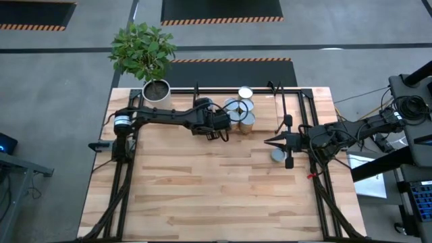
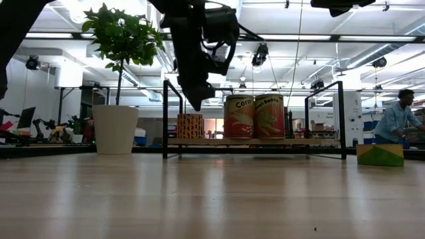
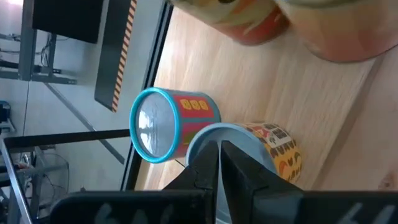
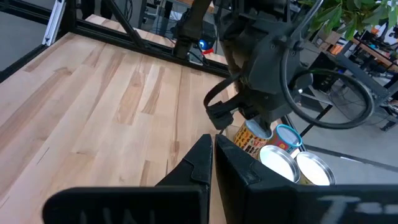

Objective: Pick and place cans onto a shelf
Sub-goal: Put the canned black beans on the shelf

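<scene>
Several cans stand close together on the shelf (image 1: 270,90) at the table's far side; the high view shows their round tops (image 1: 246,106), the low view their sides on the wood board (image 2: 252,141). My left gripper (image 1: 228,123) is shut and empty. It hangs just above and beside the leftmost cans (image 2: 190,126). In the left wrist view two cans (image 3: 155,124) (image 3: 273,146) stand just beyond its fingers. One more can (image 1: 277,156) stands on the table right of centre, partly under my right gripper (image 1: 267,142). That gripper is shut and points toward the table's left edge.
A white pot with a green plant (image 1: 156,90) stands at the far left corner, close to the left arm. A green and yellow can (image 2: 380,154) shows at the far right in the low view, a person (image 2: 397,116) behind it. The table's near half is bare wood.
</scene>
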`<move>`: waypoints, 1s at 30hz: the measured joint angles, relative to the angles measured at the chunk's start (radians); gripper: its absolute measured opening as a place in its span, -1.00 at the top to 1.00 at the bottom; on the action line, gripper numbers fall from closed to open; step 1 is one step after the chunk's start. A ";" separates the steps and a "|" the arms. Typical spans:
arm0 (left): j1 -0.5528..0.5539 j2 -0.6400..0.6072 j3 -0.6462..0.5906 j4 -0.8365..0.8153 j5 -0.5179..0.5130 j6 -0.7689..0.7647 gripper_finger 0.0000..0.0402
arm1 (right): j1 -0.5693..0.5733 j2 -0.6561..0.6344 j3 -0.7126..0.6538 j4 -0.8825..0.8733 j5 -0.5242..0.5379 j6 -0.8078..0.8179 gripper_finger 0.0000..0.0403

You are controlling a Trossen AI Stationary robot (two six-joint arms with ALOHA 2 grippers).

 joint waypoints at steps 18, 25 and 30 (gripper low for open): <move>-0.029 -0.002 0.010 -0.038 0.135 0.053 0.99 | 0.000 0.000 -0.001 -0.002 0.000 -0.008 0.96; -0.030 -0.004 0.077 -0.112 0.122 0.051 0.99 | 0.000 0.000 -0.001 -0.003 0.000 -0.006 0.96; -0.043 -0.005 0.105 -0.110 0.176 0.034 0.99 | 0.000 0.000 -0.001 -0.005 0.000 -0.006 0.96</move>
